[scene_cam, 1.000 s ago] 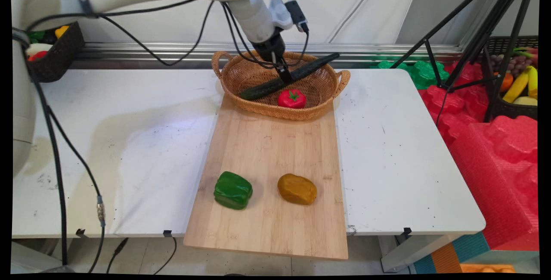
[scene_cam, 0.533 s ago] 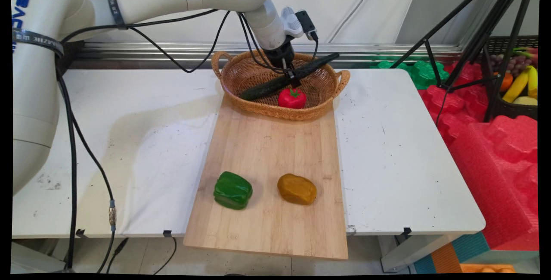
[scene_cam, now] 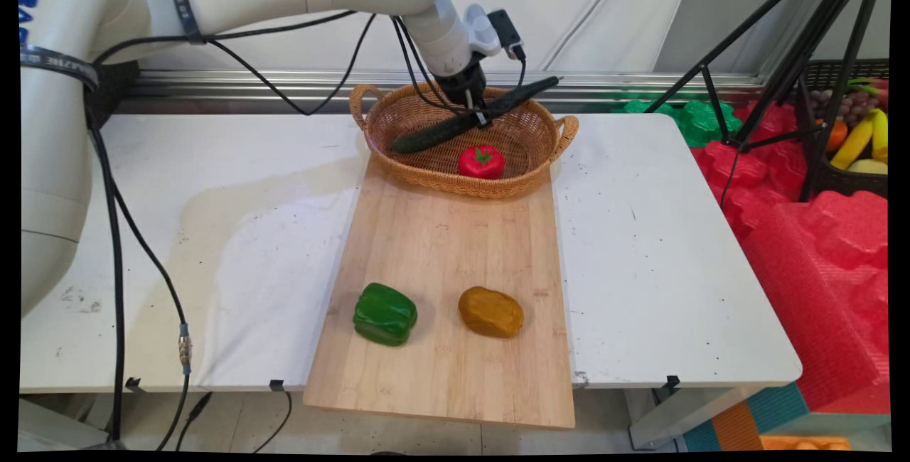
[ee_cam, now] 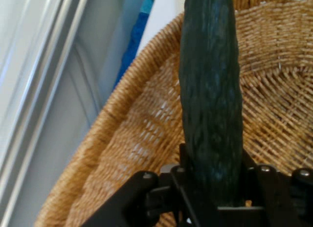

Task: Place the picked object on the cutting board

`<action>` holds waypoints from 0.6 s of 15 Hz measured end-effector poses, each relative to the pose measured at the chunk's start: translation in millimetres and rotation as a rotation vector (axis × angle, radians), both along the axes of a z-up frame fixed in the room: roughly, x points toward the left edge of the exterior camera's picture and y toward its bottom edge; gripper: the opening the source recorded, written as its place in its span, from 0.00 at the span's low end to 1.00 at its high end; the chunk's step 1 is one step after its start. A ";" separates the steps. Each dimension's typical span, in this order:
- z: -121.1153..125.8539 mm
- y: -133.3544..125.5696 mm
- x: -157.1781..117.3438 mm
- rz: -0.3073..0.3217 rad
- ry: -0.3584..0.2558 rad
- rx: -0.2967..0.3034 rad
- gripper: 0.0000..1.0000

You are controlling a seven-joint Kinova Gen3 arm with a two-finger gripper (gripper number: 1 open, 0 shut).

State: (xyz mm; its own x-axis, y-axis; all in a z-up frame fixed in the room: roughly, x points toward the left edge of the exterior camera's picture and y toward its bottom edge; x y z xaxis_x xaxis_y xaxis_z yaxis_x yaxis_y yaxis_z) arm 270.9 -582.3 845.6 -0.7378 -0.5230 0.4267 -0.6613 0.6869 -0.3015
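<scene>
Main view: gripper (scene_cam: 478,112) is pinched on the cucumber (scene_cam: 473,117) roughly mid-length, holding it tilted over the wicker basket (scene_cam: 540,163), right end up past the far rim, left end low inside. Red tomato (scene_cam: 481,161) sits in the basket just near of it. Risks as I read them: the long cucumber on a narrow pinch could pivot or slip; either end could catch the rim and drag or tip the basket; the low end could knock the tomato.

Basket sits on the far end of a wooden board (scene_cam: 441,249), which overhangs the near table edge. Green pepper (scene_cam: 384,313) and brown potato (scene_cam: 490,312) lie near on the board, apart from each other. White table (scene_cam: 234,234), scuffed. Tripod (scene_cam: 775,50) and red foam (scene_cam: 817,249) to the right, fruit crate (scene_cam: 853,128) far right.

Hand view: cucumber (ee_cam: 211,104) is clamped between the fingers (ee_cam: 188,161), running away over the basket (ee_cam: 132,139) weave. The pinch looks narrow, so rotation is my main worry.
</scene>
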 end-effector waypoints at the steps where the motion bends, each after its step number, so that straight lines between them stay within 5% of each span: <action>1: 6.5 3.2 1.0 0.002 -0.005 -0.011 0.00; 9: 92.7 49.7 -5.3 -0.090 -0.052 -0.133 0.00</action>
State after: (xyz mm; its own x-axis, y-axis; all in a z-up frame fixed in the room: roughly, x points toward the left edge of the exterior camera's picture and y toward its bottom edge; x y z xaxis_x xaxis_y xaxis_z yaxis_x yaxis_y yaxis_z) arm 265.5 -532.6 938.3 -0.8018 -0.3956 0.4480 -0.5803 0.6943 -0.4257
